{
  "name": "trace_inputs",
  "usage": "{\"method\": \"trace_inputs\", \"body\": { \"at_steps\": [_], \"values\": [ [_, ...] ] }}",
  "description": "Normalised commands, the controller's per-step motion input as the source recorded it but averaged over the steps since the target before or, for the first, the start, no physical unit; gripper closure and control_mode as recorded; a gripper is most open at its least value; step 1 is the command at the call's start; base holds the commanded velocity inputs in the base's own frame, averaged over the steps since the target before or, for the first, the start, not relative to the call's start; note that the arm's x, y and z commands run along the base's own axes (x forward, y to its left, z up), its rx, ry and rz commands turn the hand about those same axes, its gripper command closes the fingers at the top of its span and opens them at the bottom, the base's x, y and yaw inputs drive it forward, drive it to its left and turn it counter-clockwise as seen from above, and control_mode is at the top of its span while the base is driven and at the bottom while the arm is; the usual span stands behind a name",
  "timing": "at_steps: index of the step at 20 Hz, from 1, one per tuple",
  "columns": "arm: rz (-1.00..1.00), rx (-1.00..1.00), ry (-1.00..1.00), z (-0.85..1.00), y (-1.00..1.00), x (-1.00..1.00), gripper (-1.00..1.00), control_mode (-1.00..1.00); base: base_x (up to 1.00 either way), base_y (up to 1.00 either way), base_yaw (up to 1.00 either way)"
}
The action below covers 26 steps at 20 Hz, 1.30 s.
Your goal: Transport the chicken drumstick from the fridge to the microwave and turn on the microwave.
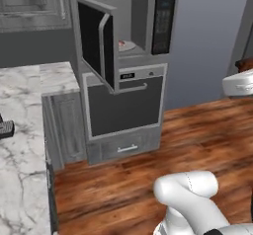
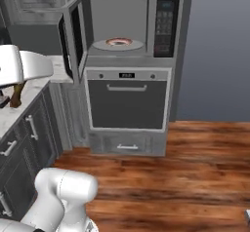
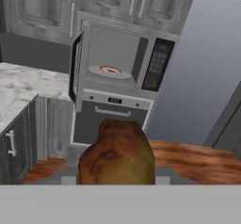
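Claw (image 3: 116,183) grips chicken drumstick (image 3: 117,155), facing open microwave (image 3: 117,63).

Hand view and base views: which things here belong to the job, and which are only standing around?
Belong to the job:
chicken drumstick, held in the gripper
microwave, its door swung open
turntable plate inside

Only standing around:
oven below the microwave
drawer under the oven
marble counter
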Motion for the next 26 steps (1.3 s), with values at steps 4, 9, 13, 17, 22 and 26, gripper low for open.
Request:
{"method": "trace_inputs", "body": {
  "at_steps": [4,9,13,17,22,26],
  "values": [
    [0.0,0.0,0.0,0.0,0.0,0.0,1.0,1.0,0.71,0.0,0.06],
    [0.0,0.0,0.0,0.0,0.0,0.0,1.0,1.0,0.64,-0.01,0.1],
    [0.0,0.0,0.0,0.0,0.0,0.0,1.0,1.0,0.52,-0.24,0.16],
    [0.0,0.0,0.0,0.0,0.0,0.0,1.0,1.0,0.26,-0.34,0.09],
    [0.0,0.0,0.0,0.0,0.0,0.0,1.0,1.0,0.09,-0.28,0.02],
    [0.0,0.0,0.0,0.0,0.0,0.0,1.0,1.0,0.17,-0.19,0.0]
  ]
}}
